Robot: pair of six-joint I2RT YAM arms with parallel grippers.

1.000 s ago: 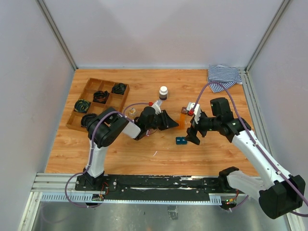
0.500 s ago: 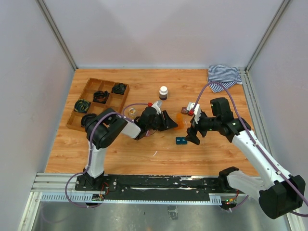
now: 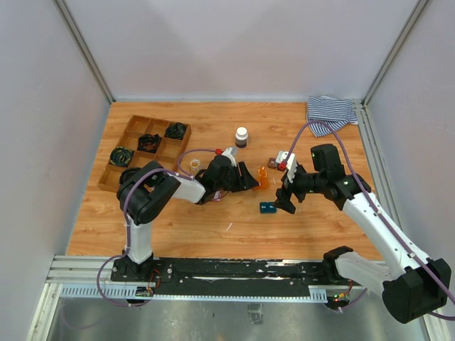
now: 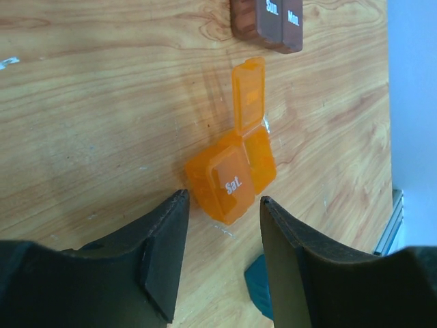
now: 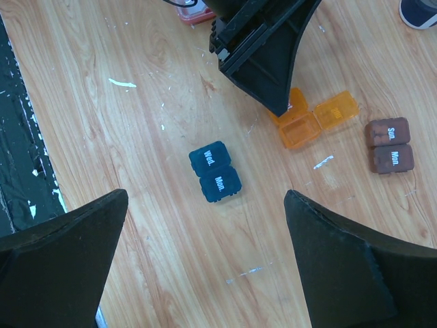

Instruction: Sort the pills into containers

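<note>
Left gripper: my left gripper [image 3: 247, 177] lies low over the table with its jaws part-way open and holds nothing.
Right gripper: my right gripper [image 3: 286, 201] stands wide open and empty.
View: top external
Orange case: the orange case [image 3: 264, 177] sits on the table [image 3: 213, 220], just ahead of the tips of my left gripper.
Teal case: the teal case [image 3: 267, 207] lies near the orange case, on its near side, beside my right gripper.
Brown case: the brown case [image 3: 272, 162] lies just beyond the orange case, on its far side.
Bottle: a white-capped bottle [image 3: 242, 136] stands upright, farther back and to the left of the orange case.
Tray: the wooden tray [image 3: 135, 126] with black coils is well to the left of the orange case.
Cloth: a striped cloth [image 3: 330, 111] lies far back and to the right of the orange case.
View: left wrist
Jaws: my fingers [image 4: 164, 260] flank the near corner of the orange case [image 4: 232, 178] without clamping it.
Lids: the lid marked "Sat." is shut; the lid beside it stands swung open.
Neighbours: the brown case [image 4: 270, 20] lies beyond the orange case, and an edge of the teal case [image 4: 258, 294] shows nearer than it.
View: right wrist
Jaws: my fingers [image 5: 61, 260] spread wide, above the table and apart from every case.
Teal case: the teal case [image 5: 215, 172], lids "Wed." and "Mon." both shut, lies left of the orange case [image 5: 300, 128].
Orange case: one compartment is open, and the tip of my left gripper [image 5: 263, 61] covers part of the case.
Brown case: the brown case [image 5: 389, 145], marked "Sun." and "Mon.", sits right of the orange case.
</note>
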